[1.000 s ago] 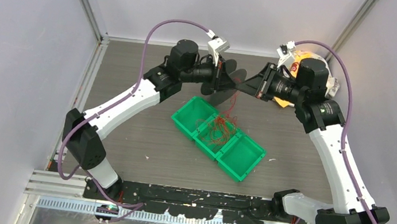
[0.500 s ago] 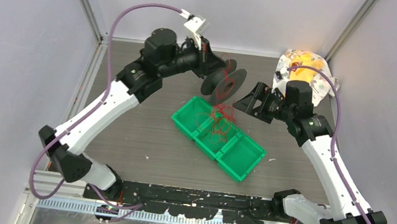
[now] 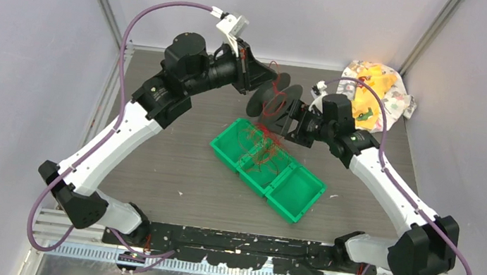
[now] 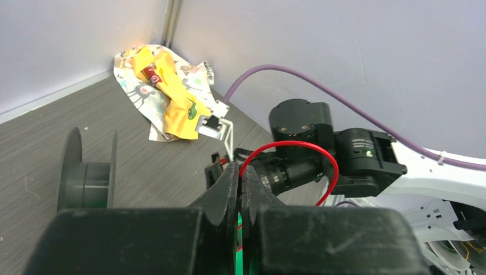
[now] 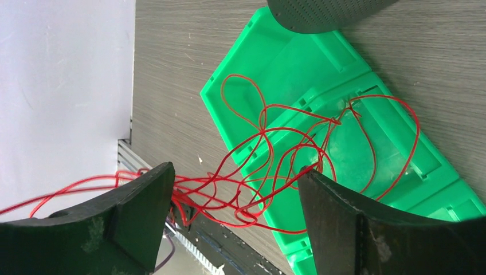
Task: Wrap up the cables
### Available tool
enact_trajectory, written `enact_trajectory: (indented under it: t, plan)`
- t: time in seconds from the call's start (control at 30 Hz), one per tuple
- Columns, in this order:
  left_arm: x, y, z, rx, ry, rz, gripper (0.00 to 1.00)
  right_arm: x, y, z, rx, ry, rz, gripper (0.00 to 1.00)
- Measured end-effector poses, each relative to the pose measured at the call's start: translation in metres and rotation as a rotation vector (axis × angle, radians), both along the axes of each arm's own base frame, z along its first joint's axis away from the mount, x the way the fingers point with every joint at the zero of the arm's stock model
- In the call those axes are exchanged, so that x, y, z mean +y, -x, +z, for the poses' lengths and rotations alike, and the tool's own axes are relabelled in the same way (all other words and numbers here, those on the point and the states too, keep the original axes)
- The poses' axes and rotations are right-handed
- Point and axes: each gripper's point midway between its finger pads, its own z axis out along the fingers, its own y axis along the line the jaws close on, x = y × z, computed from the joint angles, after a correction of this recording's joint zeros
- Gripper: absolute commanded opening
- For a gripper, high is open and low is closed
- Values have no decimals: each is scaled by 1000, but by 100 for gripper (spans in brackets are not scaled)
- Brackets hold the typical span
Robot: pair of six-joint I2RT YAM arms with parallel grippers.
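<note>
**Tally by kind**

One green tray (image 3: pixel 297 194), three compartments. One black spool (image 3: pixel 275 100) just behind the tray. One tangle of red cables (image 3: pixel 265 142) over the tray, strands too fine to count. One patterned cloth bundle (image 3: pixel 375 91) behind-right of the tray. Two arms flanking the tray: left arm (image 3: pixel 124 132), right arm (image 3: pixel 383 188).

Glossy green plastic tray (image 5: pixel 309 57) on matt wood-grain table (image 5: pixel 200 34), smooth red cables (image 5: pixel 218 189).

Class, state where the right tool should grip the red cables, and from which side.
Grip the red cables where strands bunch inside the open right tool, coming from above the green tray; farther out they fan into loose loops.
</note>
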Motion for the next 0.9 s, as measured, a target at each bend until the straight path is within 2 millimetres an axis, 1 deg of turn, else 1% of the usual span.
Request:
enact_trajectory:
  t: [0.03,0.07,0.1,0.13,0.17,0.2,0.23,0.27,0.33,0.43,0.5,0.57,0.73,0.83,0.9]
  plan:
    - [0,0,0,5,4,-2,1,3,-1,-3,4,4,2,76]
    - [0,1,1,6,7,-3,1,5,-2,-6,8,9,4,69]
    - [-1,1,1,7,9,-3,1,8,-3,-11,19,15,6,59]
    - [-1,1,2,10,11,-3,1,10,-4,-16,28,21,7,47]
    - [0,1,2,10,12,-2,1,11,-5,-21,41,29,3,38]
    - [0,1,3,9,14,0,1,11,-5,-26,51,38,0,24]
    - [0,1,6,5,19,2,1,10,-4,-32,63,48,-9,5]
    - [1,1,10,-2,24,7,1,9,-3,-36,71,60,-15,2]
    - [5,1,23,-27,39,22,1,1,-3,-50,97,99,-53,1]
    - [15,4,54,-85,66,53,1,-17,-3,-70,126,182,-126,0]
    - [25,9,84,-149,98,78,1,-32,-3,-84,145,246,-182,1]
    - [36,16,106,-205,125,102,0,-46,-3,-95,160,296,-231,1]
    - [70,33,137,-305,153,193,1,-71,0,-122,199,387,-311,1]
    - [93,41,153,-361,169,260,1,-79,4,-135,223,427,-327,1]
    - [110,48,164,-396,183,315,1,-81,4,-139,232,442,-332,1]
